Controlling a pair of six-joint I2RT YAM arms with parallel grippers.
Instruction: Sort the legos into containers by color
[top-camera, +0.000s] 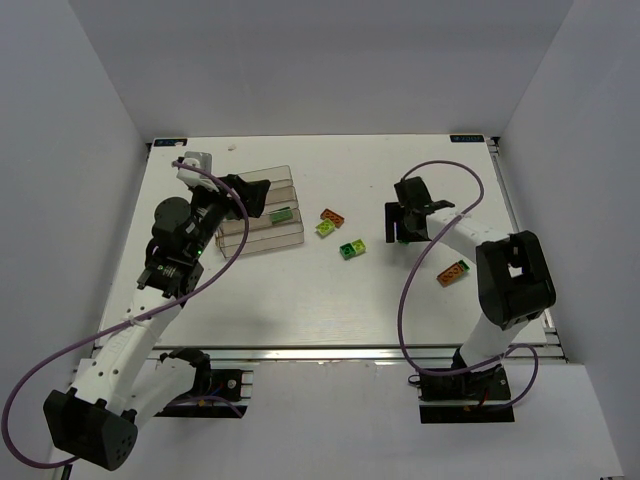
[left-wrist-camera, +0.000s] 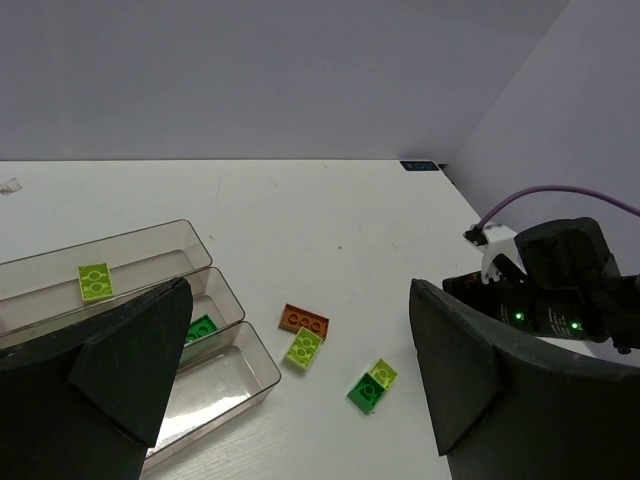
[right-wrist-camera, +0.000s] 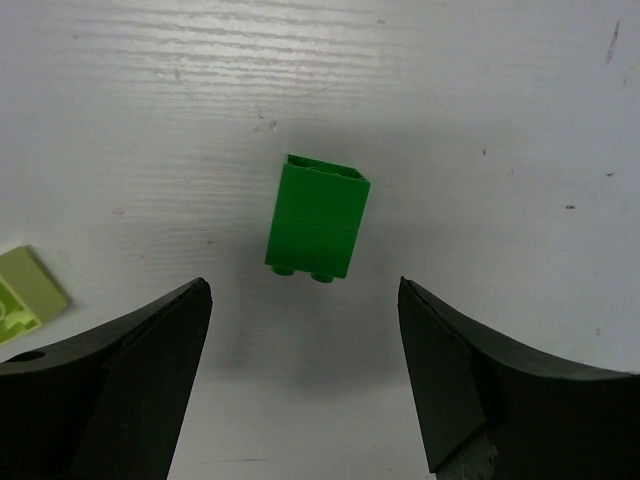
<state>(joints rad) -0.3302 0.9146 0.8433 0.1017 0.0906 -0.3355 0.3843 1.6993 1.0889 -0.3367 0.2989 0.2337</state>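
On the white tabletop, right side: right end effector points down at a slant with its jaws spread wide. It is empty and straddles a green lego with clear gaps on both sides, no contact. That lego lies tipped on its side on the tabletop, studs toward the bottom of the wrist view.

Left end effector is fully open, holds nothing and hovers over the containers at mid-left. In the left wrist view the far bin has a lime lego lying flat inside, and the next bin has a second green lego.

Loose at mid-table:
- orange lego, with a loose lime lego right against it or just beside it, cannot tell which
- green-and-lime pair, side by side, a bit nearer the arms
- second orange lego, with a green lego at its end, close to the right arm
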